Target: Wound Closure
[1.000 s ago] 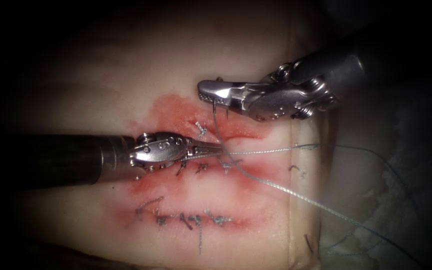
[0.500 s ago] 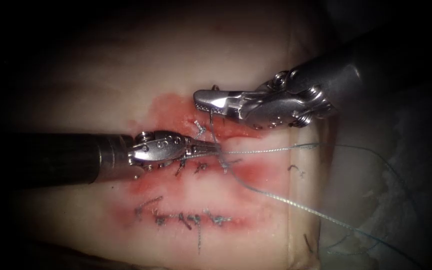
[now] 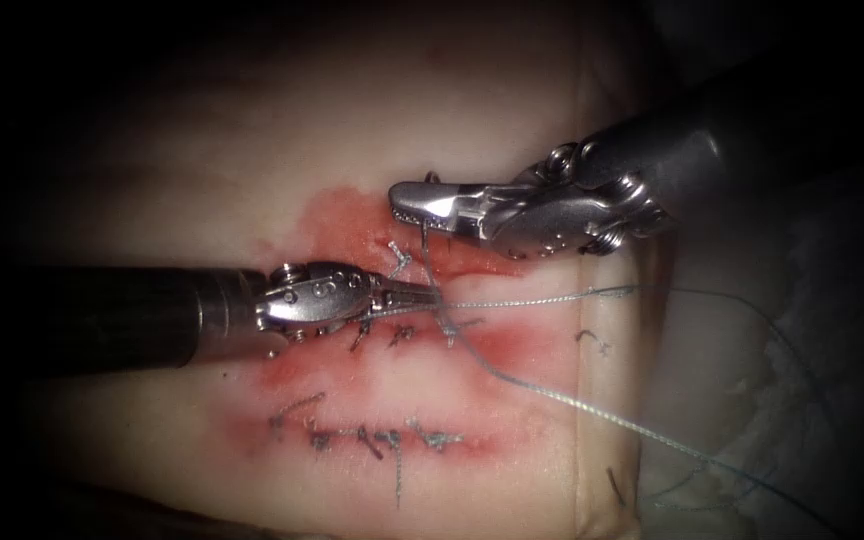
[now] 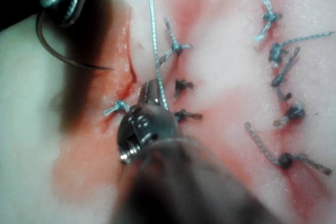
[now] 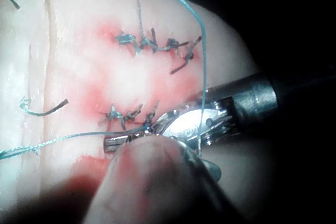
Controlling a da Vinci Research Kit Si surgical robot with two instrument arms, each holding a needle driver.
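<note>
My left tool (image 3: 430, 296) comes in from the left, its jaws shut on the thread (image 3: 552, 300) beside the middle row of stitches (image 3: 402, 332); the left wrist view shows these jaws (image 4: 149, 90) pinching the strand (image 4: 152, 30). My right tool (image 3: 402, 205) hovers above the red cut (image 3: 462, 262), shut on the curved needle (image 4: 58, 56) near its rear end. The needle's arc hangs below the jaws and its tip (image 4: 109, 68) points at the cut's edge; I cannot tell whether it enters the tissue. A second strand (image 3: 592, 405) trails to the lower right.
A lower row of knotted stitches (image 3: 372, 437) lies nearer the front. Red fluid (image 3: 352, 215) stains the tissue around the cuts. The tissue's right edge (image 3: 584, 330) drops off, with loose thread (image 3: 752, 310) looping beyond it. Short cut ends (image 3: 597, 343) lie near that edge.
My right tool has come down and slightly left with the needle, closer to the cut. The left tool has kept its hold on the thread and barely moved.
</note>
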